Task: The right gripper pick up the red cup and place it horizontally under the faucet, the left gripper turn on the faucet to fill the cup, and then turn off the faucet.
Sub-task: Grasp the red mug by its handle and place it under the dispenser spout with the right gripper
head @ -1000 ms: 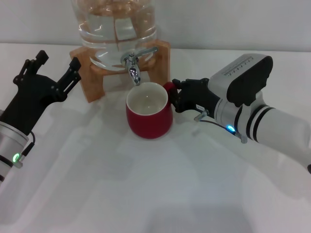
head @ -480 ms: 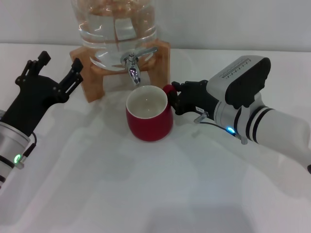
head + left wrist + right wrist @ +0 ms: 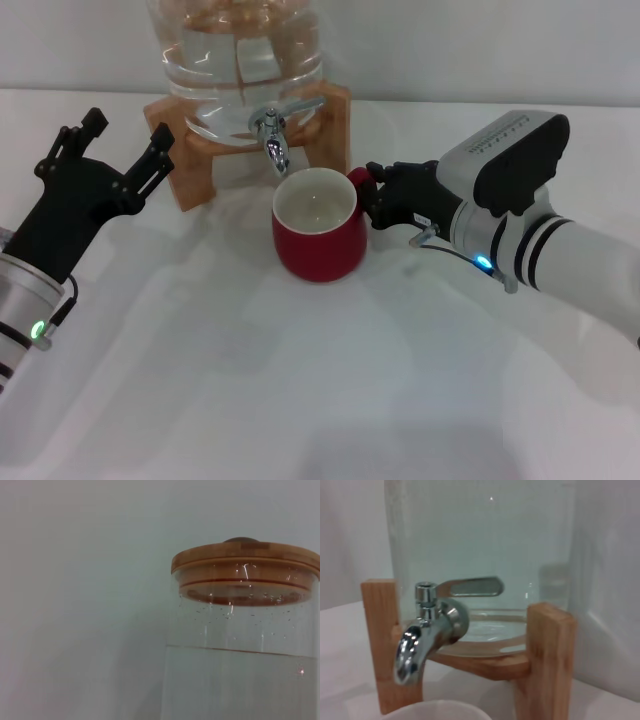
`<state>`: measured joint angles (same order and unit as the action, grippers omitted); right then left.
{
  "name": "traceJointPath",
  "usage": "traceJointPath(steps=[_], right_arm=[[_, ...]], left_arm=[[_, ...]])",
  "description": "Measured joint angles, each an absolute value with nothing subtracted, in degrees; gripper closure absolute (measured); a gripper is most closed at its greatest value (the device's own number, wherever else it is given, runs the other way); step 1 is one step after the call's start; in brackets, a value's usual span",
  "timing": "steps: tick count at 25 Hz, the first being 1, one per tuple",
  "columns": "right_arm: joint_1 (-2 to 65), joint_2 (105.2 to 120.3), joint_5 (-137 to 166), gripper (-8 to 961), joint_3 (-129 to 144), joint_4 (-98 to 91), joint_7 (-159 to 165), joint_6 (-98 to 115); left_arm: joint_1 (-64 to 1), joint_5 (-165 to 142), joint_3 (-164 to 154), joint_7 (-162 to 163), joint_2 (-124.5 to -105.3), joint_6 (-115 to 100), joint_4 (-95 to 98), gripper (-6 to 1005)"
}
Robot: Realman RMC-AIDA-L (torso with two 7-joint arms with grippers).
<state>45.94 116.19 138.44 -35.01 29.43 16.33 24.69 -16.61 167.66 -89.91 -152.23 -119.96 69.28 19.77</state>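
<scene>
One glossy red cup [image 3: 318, 236], rigid and slippery, is clamped at its handle by the right end effector [image 3: 378, 197]; the left end effector [image 3: 110, 150] is held spread.

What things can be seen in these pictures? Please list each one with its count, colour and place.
red cup: one, red with white inside, upright on the table below the faucet spout.
faucet: one, chrome, at the front of the water jar, lever pointing sideways.
water jar: one, clear glass holding water, on the wooden stand.
jar lid: one, wooden, on top of the jar.
wooden stand: one, light brown, at the back of the table.
table: one, white.
left hand: one, black, open, left of the stand.
right hand: one, black, shut on the cup's handle.
</scene>
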Motion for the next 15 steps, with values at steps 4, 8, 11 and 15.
traceJointPath(steps=[4,8,11,15], right_arm=[[45.98,116.19,138.42,730,-35.45,29.0,16.48,24.69],[46.06,116.19,138.42,728,-35.36,29.0,16.49,24.69],[46.15,116.19,138.62,726,-35.12,29.26,16.48,24.7],[46.05,116.19,138.75,724,-35.07,29.37,16.47,24.7]], left_arm=[[-16.51,167.69,-90.14,-152.22,-119.97,69.49,19.77,120],[-16.45,167.7,-90.3,-152.25,-119.97,69.74,19.77,120],[-16.44,167.71,-90.17,-152.35,-119.97,69.57,19.71,119],[-16.68,167.78,-89.17,-152.39,-119.97,69.11,18.59,119]])
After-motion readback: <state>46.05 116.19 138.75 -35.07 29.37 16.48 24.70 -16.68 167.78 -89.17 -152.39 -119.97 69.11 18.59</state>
